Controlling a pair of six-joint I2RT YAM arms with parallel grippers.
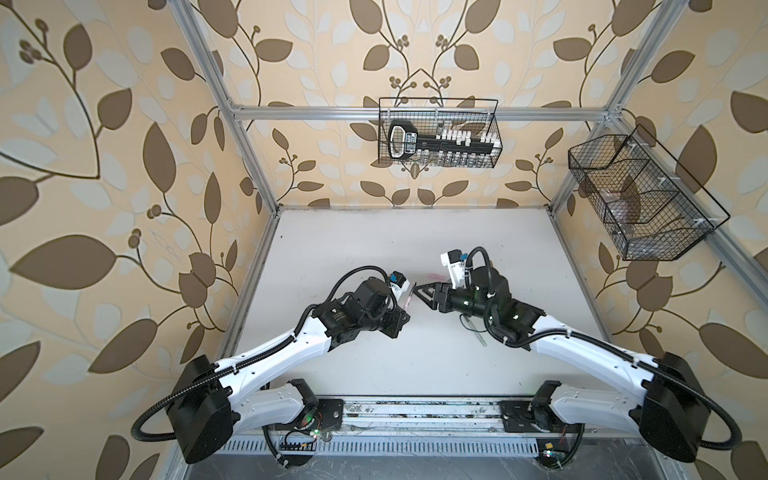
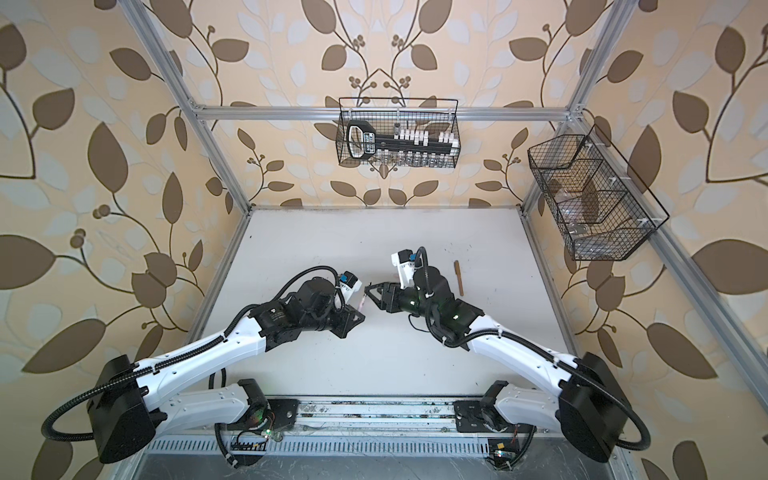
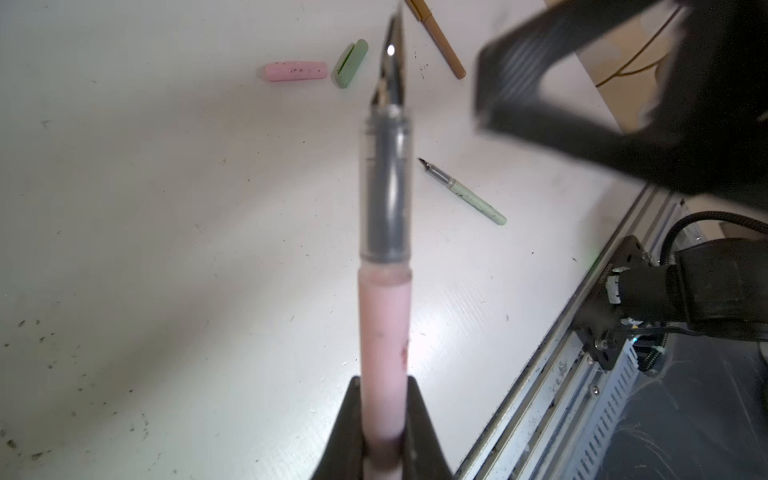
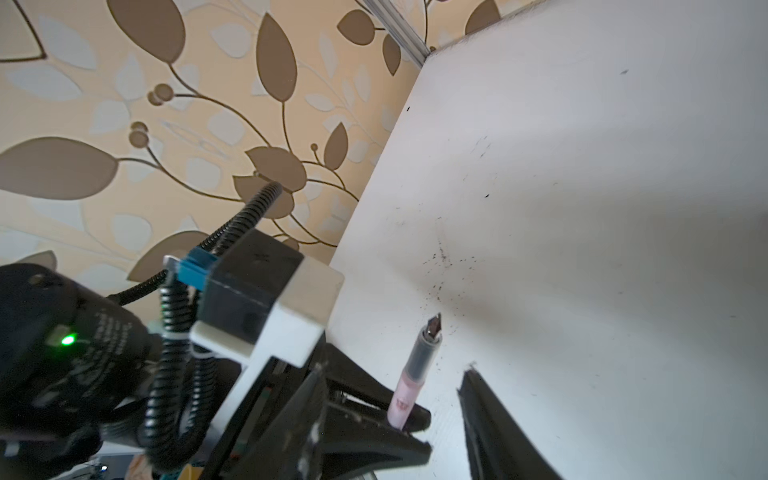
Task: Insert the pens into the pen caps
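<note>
Partly, the brown pen runs past the view's edge.

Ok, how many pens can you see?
3. The pink pen is gripped in the left end effector; the green pen lies uncapped on the table; the brown pen lies on the table too, farther back. None seems hidden.

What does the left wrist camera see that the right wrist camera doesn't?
Only the left wrist view shows the pink cap, green cap, green pen and brown pen lying on the table. Only the right wrist view shows the left wrist camera and its coiled cable. Both show the pink pen, uncapped, clamped in the left gripper.
</note>
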